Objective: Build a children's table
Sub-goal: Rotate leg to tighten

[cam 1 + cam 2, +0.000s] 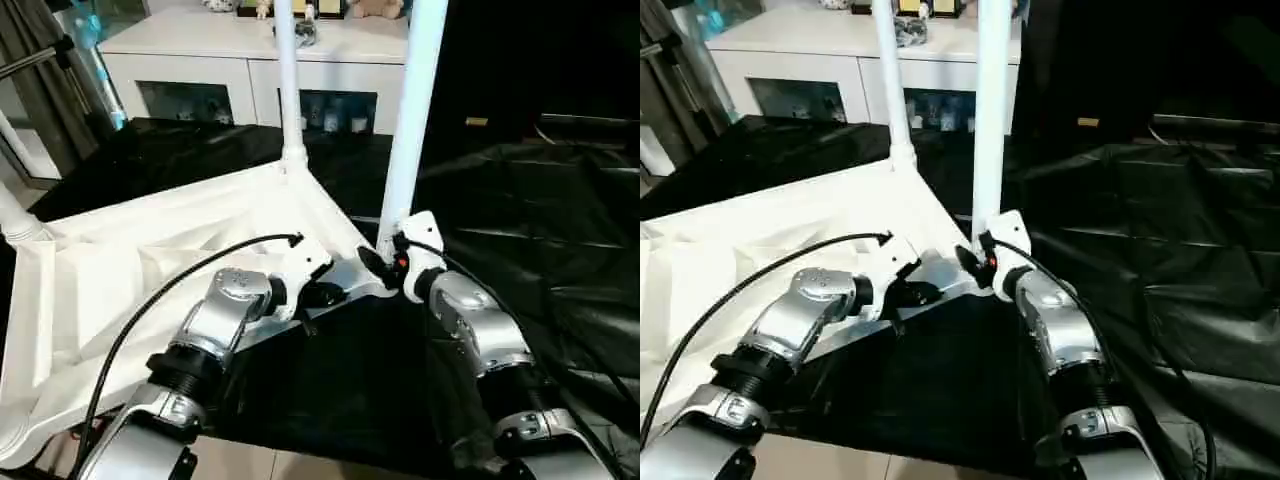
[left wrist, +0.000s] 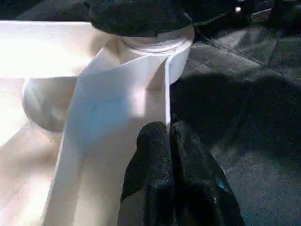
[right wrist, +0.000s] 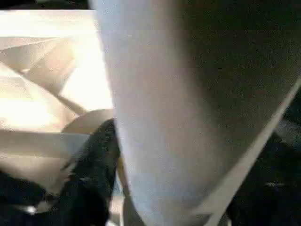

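No brand, label or readable writing shows on any of the parts.

The white tabletop (image 1: 150, 270) lies upside down on black sheeting (image 1: 540, 250), ribbed underside up, filling the left and centre of the left eye view. Its long axis runs from the lower left of the frame up toward the centre, and the near long edge looks raised at the lower left. Two white tube legs stand upright in corner sockets along its right-hand short end. The near leg (image 1: 405, 130) rises from the socket at centre frame and runs out of the top edge, leaning slightly to the right. The far leg (image 1: 288, 80) stands at upper centre, nearly vertical, its foot in the far corner socket. Part of a third leg (image 1: 12, 215) shows at the left edge, slanting up out of frame.

The right gripper (image 1: 385, 262) is at the base of the near leg, its black fingers (image 3: 91, 174) against the tube just above the socket; I cannot tell whether they clamp it. The left gripper (image 1: 318, 295) sits at the tabletop's edge just left of that socket; in the left wrist view its two fingers (image 2: 155, 165) are pressed together on the thin white rim.

Behind, at the top of the frame, stands a white cabinet (image 1: 250, 60) with glass doors.
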